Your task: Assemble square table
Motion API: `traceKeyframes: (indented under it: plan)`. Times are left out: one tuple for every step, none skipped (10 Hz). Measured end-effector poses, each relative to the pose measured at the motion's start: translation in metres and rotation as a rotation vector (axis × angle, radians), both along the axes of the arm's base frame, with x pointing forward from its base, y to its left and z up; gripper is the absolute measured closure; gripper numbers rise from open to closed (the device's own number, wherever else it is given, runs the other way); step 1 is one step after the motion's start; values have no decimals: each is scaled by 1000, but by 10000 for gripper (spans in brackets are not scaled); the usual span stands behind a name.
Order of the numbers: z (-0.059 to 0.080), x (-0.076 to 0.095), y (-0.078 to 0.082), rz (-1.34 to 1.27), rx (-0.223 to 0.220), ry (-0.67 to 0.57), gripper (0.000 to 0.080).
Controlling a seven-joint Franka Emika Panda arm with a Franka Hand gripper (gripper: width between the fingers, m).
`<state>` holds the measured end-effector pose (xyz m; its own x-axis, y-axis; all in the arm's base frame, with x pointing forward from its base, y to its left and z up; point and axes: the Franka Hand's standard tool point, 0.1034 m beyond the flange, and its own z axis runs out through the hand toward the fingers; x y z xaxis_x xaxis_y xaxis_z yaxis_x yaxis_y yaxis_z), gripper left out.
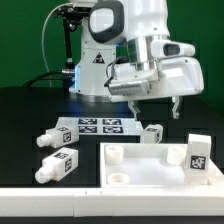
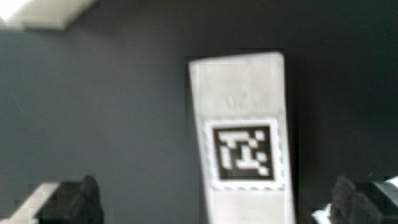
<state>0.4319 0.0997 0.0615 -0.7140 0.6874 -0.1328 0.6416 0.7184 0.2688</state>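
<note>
The white square table top (image 1: 150, 172) lies at the front of the exterior view, rim up, with round corner sockets. One tagged white leg (image 1: 198, 153) stands upright at its right side. Two legs (image 1: 50, 137) (image 1: 58, 166) lie on the black table to the left. Another leg (image 1: 152, 133) lies just behind the top. My gripper (image 1: 156, 108) hangs open above that leg without touching it. In the wrist view the leg (image 2: 240, 140) lies lengthwise between my dark fingertips (image 2: 71, 202), and my gripper (image 2: 217, 205) is open and empty.
The marker board (image 1: 98, 125) lies behind the legs, in front of the white robot base (image 1: 95, 70). A white bar (image 1: 60, 197) runs along the front edge. A white corner (image 2: 45, 12) shows at the wrist view's edge.
</note>
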Motion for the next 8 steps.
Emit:
traceKeyframes:
  plan:
    - [12, 14, 0, -126, 24, -9, 152]
    - [23, 29, 4, -288, 65, -13, 151]
    - [24, 38, 18, -442, 120, -3, 151]
    - [23, 45, 26, -522, 132, 8, 151]
    - [25, 45, 23, -545, 139, 8, 151]
    - [24, 45, 22, -609, 158, 16, 151]
    - [23, 45, 22, -660, 174, 22, 151]
    - [23, 44, 22, -684, 182, 24, 151]
